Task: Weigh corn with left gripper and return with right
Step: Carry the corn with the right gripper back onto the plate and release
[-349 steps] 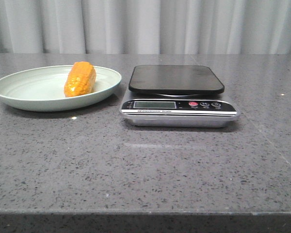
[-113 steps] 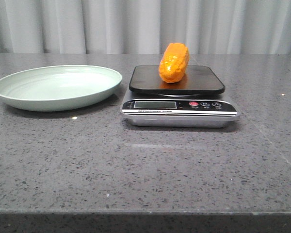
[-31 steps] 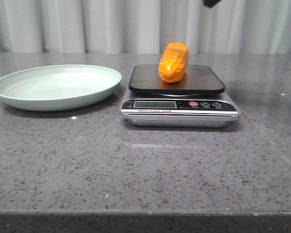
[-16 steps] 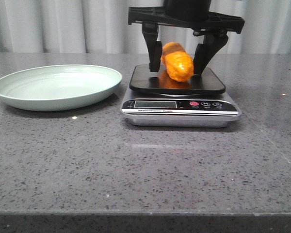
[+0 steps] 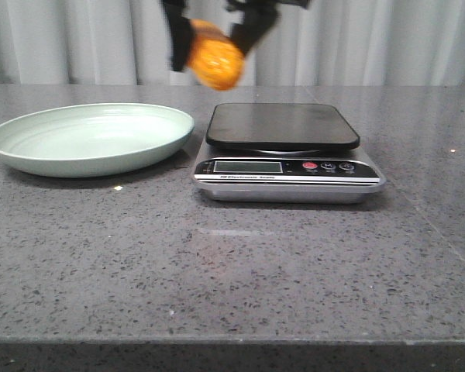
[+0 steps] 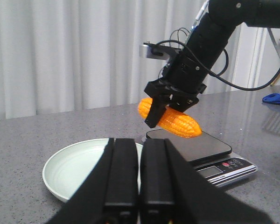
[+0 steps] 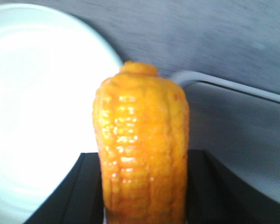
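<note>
My right gripper (image 5: 213, 46) is shut on the orange-yellow corn (image 5: 214, 59) and holds it in the air, between the scale (image 5: 283, 125) and the pale green plate (image 5: 89, 138). The corn also shows in the right wrist view (image 7: 141, 149), clamped between the two black fingers (image 7: 203, 186), and in the left wrist view (image 6: 170, 119). My left gripper (image 6: 139, 175) is shut and empty, drawn back from the plate (image 6: 72, 170); it is out of the front view. The scale's black platform is bare.
The silver scale has a display and buttons (image 5: 310, 167) on its front. White curtains hang behind the grey stone table (image 5: 232, 271). A blue object (image 6: 276, 98) lies far off at the table's right in the left wrist view.
My right gripper closed on the corn on the scale, lifted it and carried it left toward the plate. The scale's platform is now bare.
</note>
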Motion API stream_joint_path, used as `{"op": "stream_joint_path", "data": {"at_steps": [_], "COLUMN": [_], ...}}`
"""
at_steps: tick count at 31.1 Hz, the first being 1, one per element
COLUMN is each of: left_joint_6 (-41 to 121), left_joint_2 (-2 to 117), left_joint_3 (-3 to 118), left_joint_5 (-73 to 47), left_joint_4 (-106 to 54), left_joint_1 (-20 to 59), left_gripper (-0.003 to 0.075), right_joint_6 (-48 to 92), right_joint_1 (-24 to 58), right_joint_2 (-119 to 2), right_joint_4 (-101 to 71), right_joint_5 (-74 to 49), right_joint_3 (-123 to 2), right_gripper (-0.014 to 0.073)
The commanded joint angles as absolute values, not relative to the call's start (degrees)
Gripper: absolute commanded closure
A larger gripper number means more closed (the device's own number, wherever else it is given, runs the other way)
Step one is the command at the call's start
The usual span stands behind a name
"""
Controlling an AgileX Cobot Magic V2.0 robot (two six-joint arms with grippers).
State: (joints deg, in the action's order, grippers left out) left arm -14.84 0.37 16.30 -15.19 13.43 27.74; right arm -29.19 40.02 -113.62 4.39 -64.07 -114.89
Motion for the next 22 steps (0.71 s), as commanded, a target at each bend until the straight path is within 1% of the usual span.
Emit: {"op": "stream_joint_path", "data": {"at_steps": [1,6,8,9,11,13,14,15,17,22], "left_joint_6": [-14.84,-14.84,-14.84,-14.84,-14.84,-14.84,-14.84,-14.84,-14.84,-14.84], "left_joint_2": [1.18,1.18,1.18,1.18,1.18,1.18,1.18,1.18,1.18,1.18], "left_joint_3": [17.80,17.80,17.80,17.80,17.80,17.80,17.80,17.80,17.80,17.80], "left_joint_5": [-10.44,-10.44,-10.44,-10.44,-10.44,-10.44,-10.44,-10.44,-10.44,-10.44], "left_joint_4": [13.46,13.46,13.46,13.46,13.46,13.46,13.46,13.46,13.46,13.46], "left_joint_1": [27.73,27.73,27.73,27.73,27.73,27.73,27.73,27.73,27.73,27.73], "left_gripper": [0.0594,0.0594,0.0594,0.0594,0.0594,0.0594,0.0594,0.0594,0.0594,0.0594], "right_joint_6": [-28.26,-28.26,-28.26,-28.26,-28.26,-28.26,-28.26,-28.26,-28.26,-25.90], "right_joint_1": [42.96,44.81,44.81,44.81,44.81,44.81,44.81,44.81,44.81,43.35], "right_joint_2": [-113.18,-119.03,-121.08,-122.03,-122.96,-123.40,-123.40,-123.35,-122.68,-119.04], "right_joint_4": [4.76,4.20,3.24,3.04,2.81,2.81,2.81,2.81,2.81,2.66], "right_joint_5": [-61.14,-61.17,-60.99,-61.07,-61.15,-61.03,-60.82,-60.59,-61.10,-64.91], "right_joint_3": [-120.14,-126.32,-127.56,-127.96,-128.03,-128.03,-128.03,-128.03,-128.03,-128.03], "right_gripper": [0.0447,0.0447,0.0432,0.0396,0.0258,0.0081,0.0013,-0.0026,-0.0001,-0.0001]}}
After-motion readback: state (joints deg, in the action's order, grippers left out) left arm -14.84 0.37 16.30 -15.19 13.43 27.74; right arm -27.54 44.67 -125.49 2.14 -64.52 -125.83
